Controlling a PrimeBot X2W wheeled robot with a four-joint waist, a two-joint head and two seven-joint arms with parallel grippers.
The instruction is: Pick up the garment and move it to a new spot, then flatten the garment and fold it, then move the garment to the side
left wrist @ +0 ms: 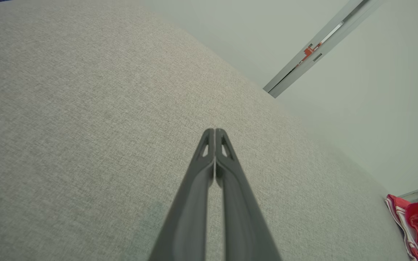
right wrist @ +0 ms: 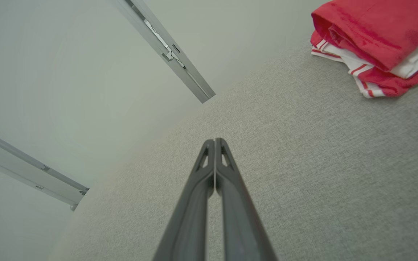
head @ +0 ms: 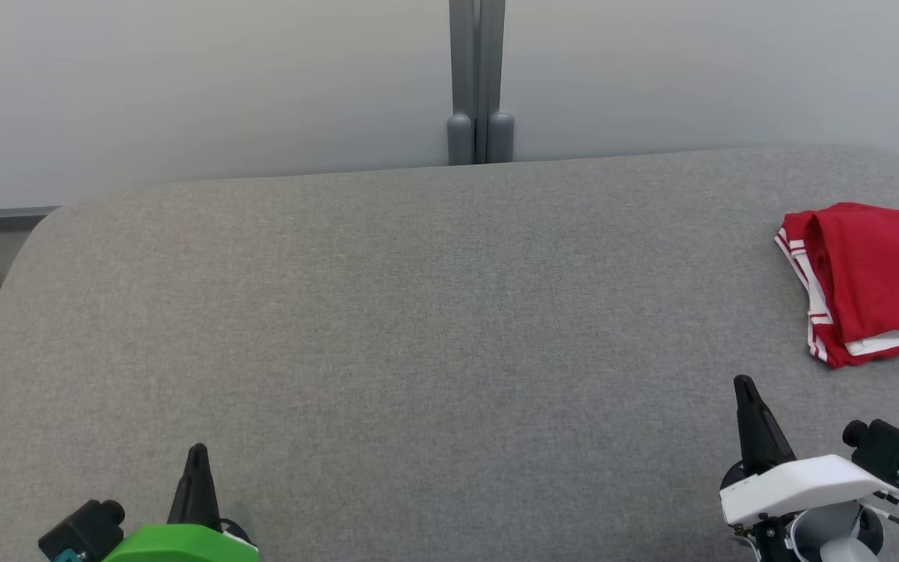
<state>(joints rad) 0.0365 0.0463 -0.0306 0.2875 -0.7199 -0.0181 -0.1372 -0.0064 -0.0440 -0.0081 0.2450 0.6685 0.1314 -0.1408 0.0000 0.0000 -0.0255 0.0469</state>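
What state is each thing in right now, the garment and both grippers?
Garment: folded, lying on the table near its right edge, not held.
Left gripper: jaws shut, empty.
Right gripper: jaws shut, empty, apart from the garment.

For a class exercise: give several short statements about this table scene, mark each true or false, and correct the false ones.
1. The folded red garment with white stripes lies on the grey fabric-covered table, at the robot's right. True.
2. The right gripper is clamped on the garment. False: it is shut on nothing, apart from the garment.
3. The left gripper has its fingers closed together. True.
4. The garment lies spread flat at the table's middle. False: it is folded, near the right edge.
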